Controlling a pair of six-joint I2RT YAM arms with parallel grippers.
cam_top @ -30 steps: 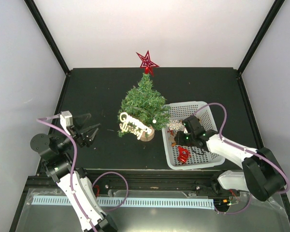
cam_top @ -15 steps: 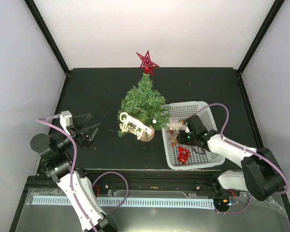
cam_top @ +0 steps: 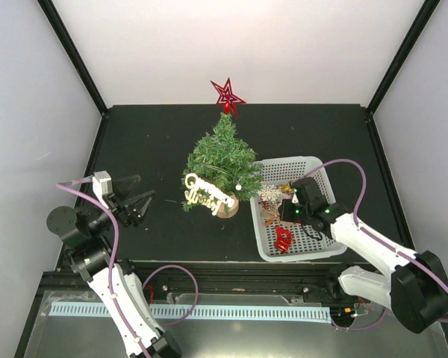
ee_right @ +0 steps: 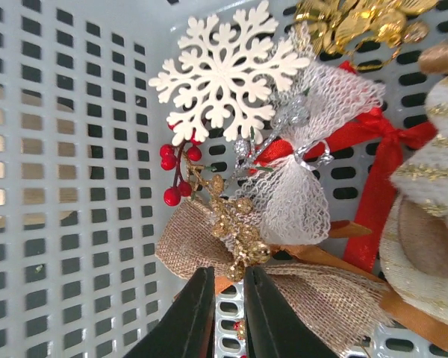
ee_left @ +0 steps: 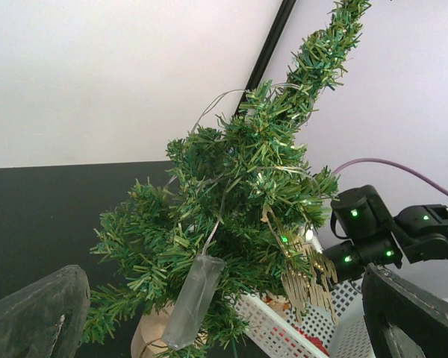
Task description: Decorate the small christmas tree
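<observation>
Right gripper (ee_right: 229,273) shifted rightward; small christmas tree (cam_top: 222,160) stands to its left.

You see the small christmas tree (cam_top: 222,160) with thin, plastic-looking needles that shine a little. Its base (cam_top: 228,209) is pale, matt wood. The table (cam_top: 157,134) is matt black. The basket (ee_right: 60,149) is smooth white plastic with a soft shine. In it, the snowflake (ee_right: 228,71) is cream and matt, like thin wood or card; you cannot tell which. The bow (ee_right: 198,250) is rough brown burlap with a gold glitter sprig (ee_right: 235,224) on it. The net (ee_right: 295,201) is white open mesh cloth. The ribbon (ee_right: 377,194) is smooth red satin. The berries (ee_right: 170,196) are glossy red. The star (cam_top: 228,95) sparkles red.
</observation>
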